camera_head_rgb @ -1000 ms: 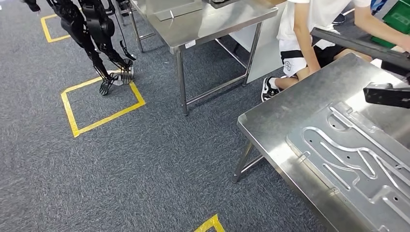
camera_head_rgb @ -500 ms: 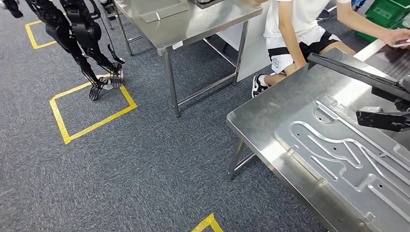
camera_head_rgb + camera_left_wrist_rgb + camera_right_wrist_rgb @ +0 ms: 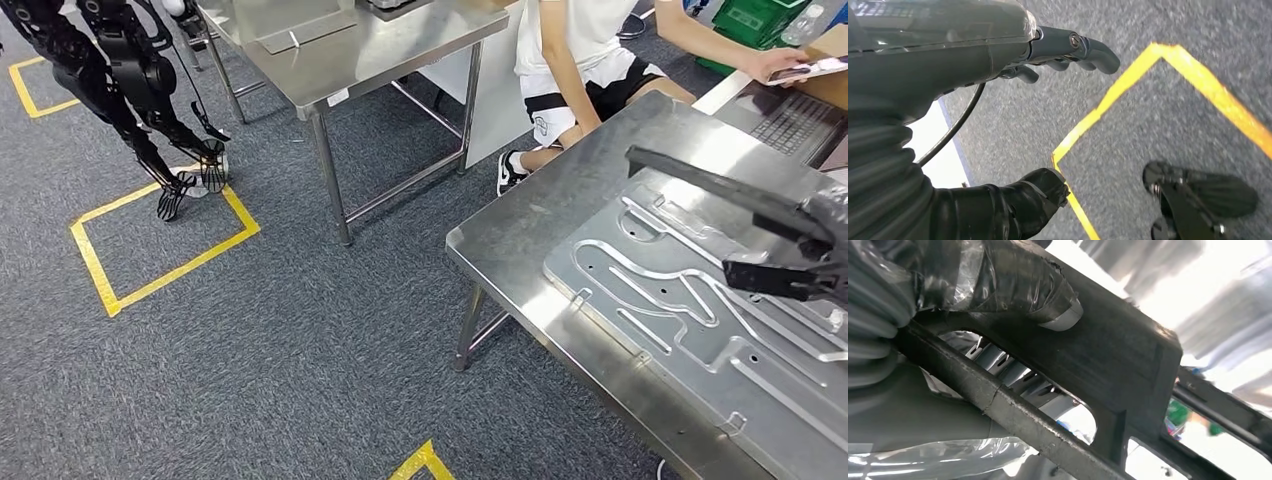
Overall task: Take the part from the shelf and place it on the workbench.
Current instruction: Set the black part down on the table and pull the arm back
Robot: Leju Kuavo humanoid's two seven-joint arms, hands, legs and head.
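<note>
The part [image 3: 700, 180] is a black frame of thin bars, held over the far right of the steel workbench [image 3: 540, 225]. My right hand [image 3: 828, 228] grips it at the picture's right edge. In the right wrist view the taped thumb [image 3: 1013, 282] presses on the part's flat black plate [image 3: 1128, 360], with a bar of the frame running under the hand. The part hangs above a grooved aluminium plate [image 3: 640, 290] lying on the bench. My left hand [image 3: 998, 65] hangs over the carpet with fingers apart, holding nothing.
A person sits at the bench's far side, a hand by a laptop [image 3: 790, 120]. A second steel table [image 3: 380, 50] stands behind. A black robot [image 3: 130, 80] stands at a yellow tape square [image 3: 160, 270] on the grey carpet. A green crate [image 3: 750, 20] is at the back.
The whole picture has shifted as the camera moved, bringing the workbench further into view. The part in my right hand now sits lower, over the grooved plate.
</note>
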